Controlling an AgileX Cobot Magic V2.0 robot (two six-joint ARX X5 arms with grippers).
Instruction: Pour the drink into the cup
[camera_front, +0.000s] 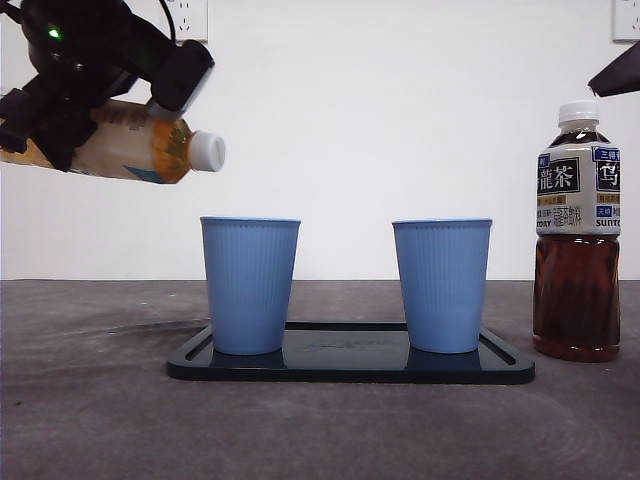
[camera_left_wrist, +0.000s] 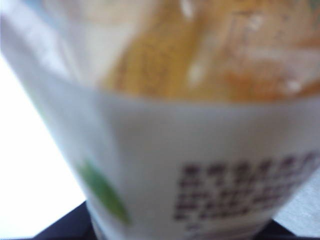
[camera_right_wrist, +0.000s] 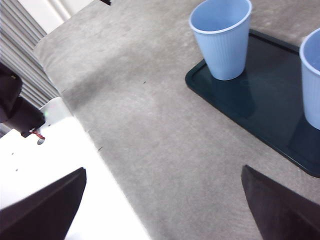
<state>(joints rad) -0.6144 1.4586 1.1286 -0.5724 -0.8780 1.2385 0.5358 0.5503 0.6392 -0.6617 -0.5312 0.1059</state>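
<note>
Clearly the left gripper (camera_front: 75, 120) grips the tea bottle (camera_front: 135, 145), tilted above the left cup (camera_front: 249, 285); its cap (camera_front: 207, 151) is on and nothing is poured. Right gripper (camera_right_wrist: 165, 210) waits, jaws wide.

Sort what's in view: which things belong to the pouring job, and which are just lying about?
Job:
- capped, tilted plastic bottle of amber drink, held in left claw
- blue ribbed cup beneath it

Lying about:
- second blue cup
- black tray
- upright dark tea bottle
</note>
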